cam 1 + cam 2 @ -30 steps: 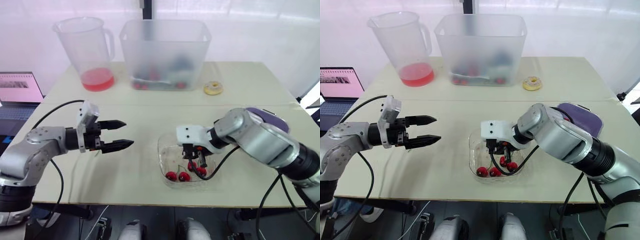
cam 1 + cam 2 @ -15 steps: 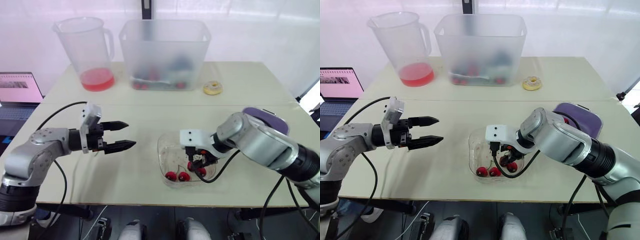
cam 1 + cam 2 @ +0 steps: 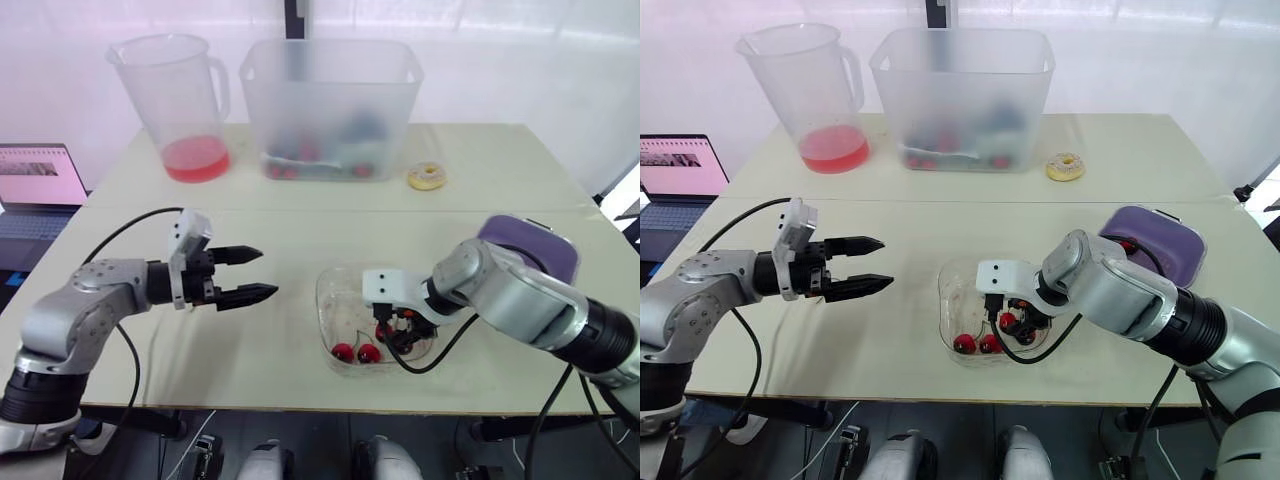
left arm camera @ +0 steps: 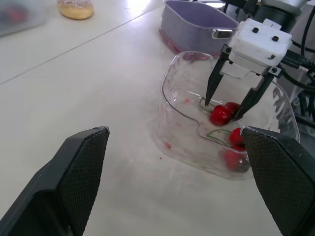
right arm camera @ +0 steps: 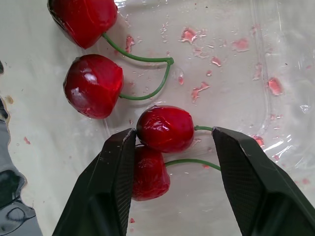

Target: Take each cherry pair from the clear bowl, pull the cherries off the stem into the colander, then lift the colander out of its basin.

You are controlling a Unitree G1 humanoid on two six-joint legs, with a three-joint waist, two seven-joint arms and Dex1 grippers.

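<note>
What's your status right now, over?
Right gripper open, fingers straddling one cherry in clear bowl. Left gripper open, hovering beside bowl. Another cherry crowds the target.

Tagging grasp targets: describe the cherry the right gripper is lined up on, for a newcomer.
On the table, find the clear bowl near the front edge, where the right gripper reaches in. Inside, the target cherry is the one between the open fingers; a second cherry sits half under one finger, and a stem-joined pair lies outside them.
</note>
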